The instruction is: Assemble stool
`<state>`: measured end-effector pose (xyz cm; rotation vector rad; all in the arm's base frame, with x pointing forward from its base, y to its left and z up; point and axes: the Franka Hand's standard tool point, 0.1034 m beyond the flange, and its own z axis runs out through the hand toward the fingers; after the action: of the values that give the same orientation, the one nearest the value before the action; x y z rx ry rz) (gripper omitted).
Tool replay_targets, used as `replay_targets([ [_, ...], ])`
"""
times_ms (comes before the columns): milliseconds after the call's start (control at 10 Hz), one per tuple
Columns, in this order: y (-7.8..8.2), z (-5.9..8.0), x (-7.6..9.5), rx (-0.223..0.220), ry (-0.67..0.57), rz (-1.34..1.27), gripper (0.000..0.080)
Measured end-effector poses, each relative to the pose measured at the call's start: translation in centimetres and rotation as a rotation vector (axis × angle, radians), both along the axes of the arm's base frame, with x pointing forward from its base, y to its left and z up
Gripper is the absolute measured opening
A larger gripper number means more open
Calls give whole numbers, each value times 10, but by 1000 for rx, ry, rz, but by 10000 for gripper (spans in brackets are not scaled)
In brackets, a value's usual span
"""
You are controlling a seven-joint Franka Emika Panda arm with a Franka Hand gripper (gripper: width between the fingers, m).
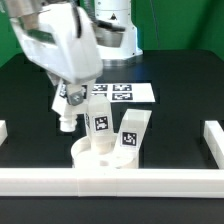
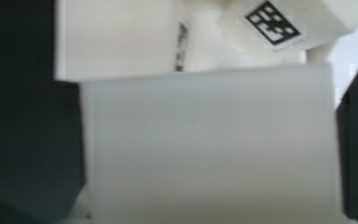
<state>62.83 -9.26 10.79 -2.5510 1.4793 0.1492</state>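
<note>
Exterior view shows the round seat (image 1: pixel 100 158) lying flat on the black table (image 1: pixel 170 110), against the front border rail (image 1: pixel 110 181). Two legs (image 1: pixel 99 129) stand upright in it, the second leg (image 1: pixel 131 133) at about three o'clock of the first. At ten o'clock, the gripper (image 1: pixel 67 118) is closed narrow around a third leg (image 1: pixel 66 122), held above the seat's edge. Beyond, at twelve o'clock, lies the marker board (image 1: pixel 121 92).

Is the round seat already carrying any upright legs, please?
Yes, in the exterior view two tagged legs stand upright on the round seat.
</note>
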Motion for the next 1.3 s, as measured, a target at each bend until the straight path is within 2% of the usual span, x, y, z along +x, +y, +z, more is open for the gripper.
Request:
replay_targets([
  [300, 20, -14, 6, -38, -77, 88, 338],
  [700, 19, -15, 5, -36, -72, 85, 338],
  [800, 21, -14, 5, -20, -63, 121, 338],
  [1000, 21, -7, 15, -21, -85, 159, 338],
  [1100, 21, -9, 3, 33, -17, 171, 338],
  [1200, 14, -10, 0, 78, 33, 170, 338],
  [1300, 10, -11, 2, 95, 50, 168, 338],
])
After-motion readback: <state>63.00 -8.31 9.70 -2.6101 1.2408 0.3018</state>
